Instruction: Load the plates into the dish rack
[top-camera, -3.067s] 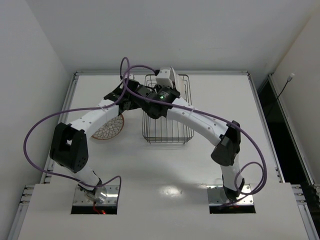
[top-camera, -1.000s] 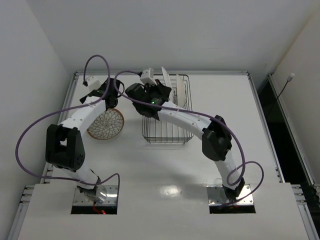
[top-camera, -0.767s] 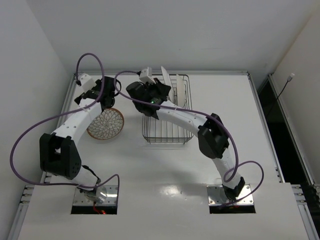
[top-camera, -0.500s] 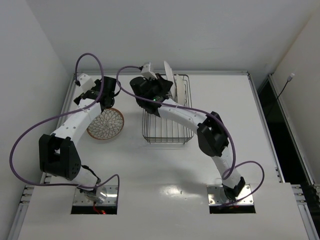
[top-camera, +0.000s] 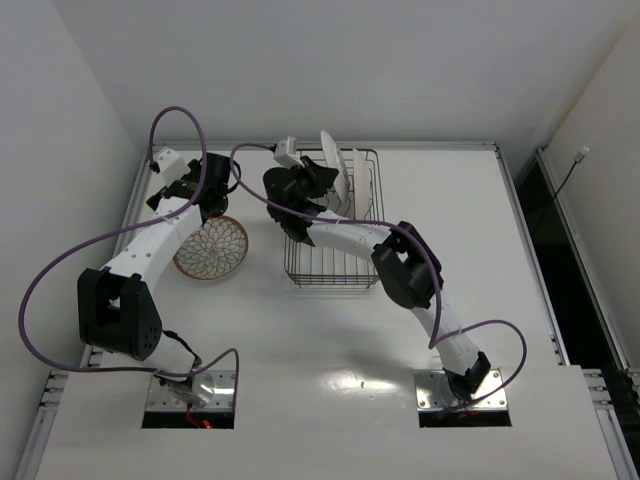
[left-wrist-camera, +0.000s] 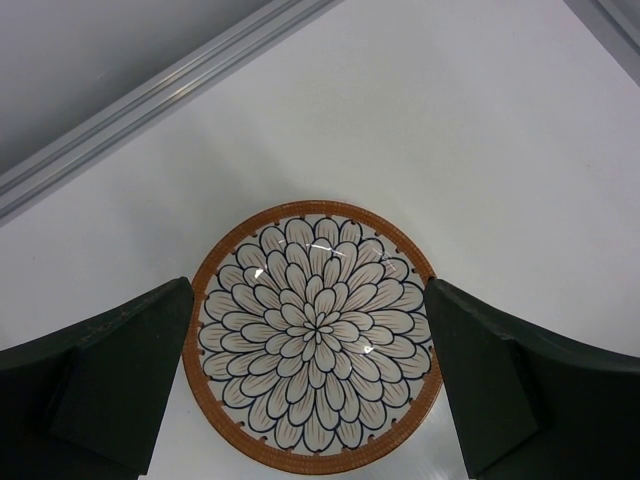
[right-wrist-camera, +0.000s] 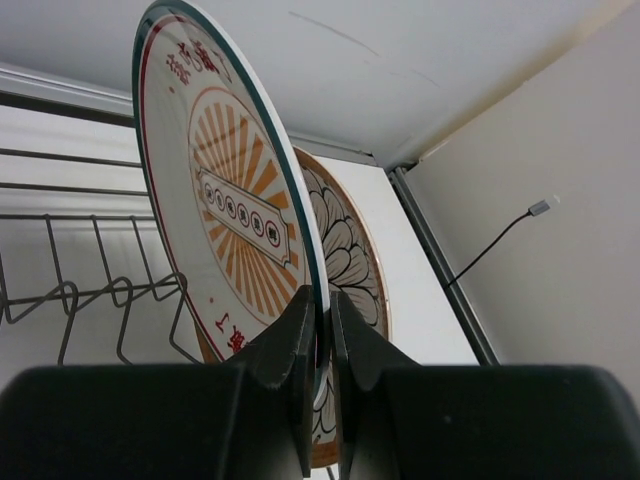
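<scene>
**Sunburst plate held upright at the rack; one petal plate flat on the surface**

A round white ceramic plate with an orange sunburst centre and red characters (right-wrist-camera: 225, 200) is pinched at its lower rim by the right arm's jaws. One dark finger (right-wrist-camera: 285, 365) is pressed on each face. The plate is held on edge, leaning slightly, over the far end of the rectangular dark metal wire dish rack (top-camera: 335, 268). In the right wrist view the rack's upright divider prongs (right-wrist-camera: 95, 292) are seen to the left of the plate. Whether its bottom edge is seated between the prongs cannot be told, since the fingers hide it.

Just behind it, a second round white plate with a brown-orange rim and dark-outlined petal motif (right-wrist-camera: 352, 262) stands on edge in the rack. The two plates are close together; contact between them cannot be made out.

A third round white plate with a petal pattern and orange rim (left-wrist-camera: 314, 335) lies flat on the white surface (top-camera: 450, 200), to the left of the rack and apart from it. The left arm's jaws are spread wide. In the left wrist view their dark fingers (left-wrist-camera: 105, 385) flank this plate, and no contact with it is seen.
</scene>
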